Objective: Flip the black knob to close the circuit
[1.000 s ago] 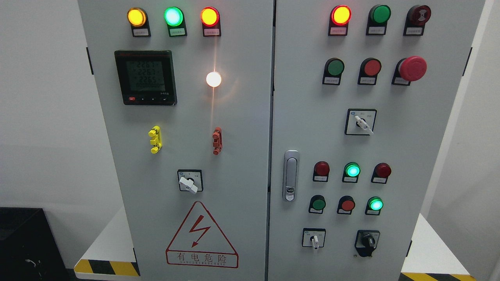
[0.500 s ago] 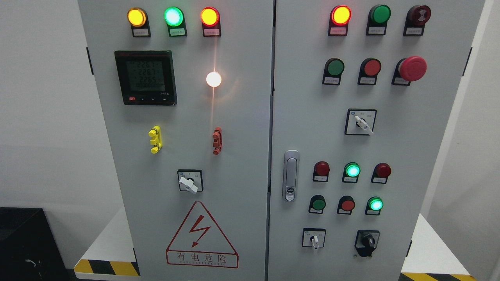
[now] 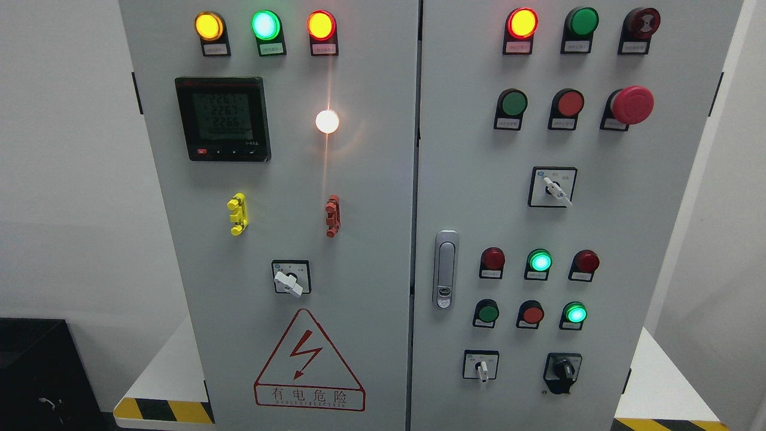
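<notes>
The black knob (image 3: 563, 370) sits low on the right door of a grey electrical cabinet (image 3: 371, 197), on a black square plate; its handle points roughly straight down. A white selector switch (image 3: 482, 369) is mounted just to its left. Neither robot hand nor arm shows anywhere in the head view.
The right door carries a silver door latch (image 3: 445, 269), rows of red and green buttons and lamps, a red mushroom stop button (image 3: 632, 105) and a white selector (image 3: 556, 190). The left door has a meter (image 3: 222, 118), a white selector (image 3: 289, 281) and a warning triangle (image 3: 309, 362).
The meter's digits have changed slightly; nothing else has moved.
</notes>
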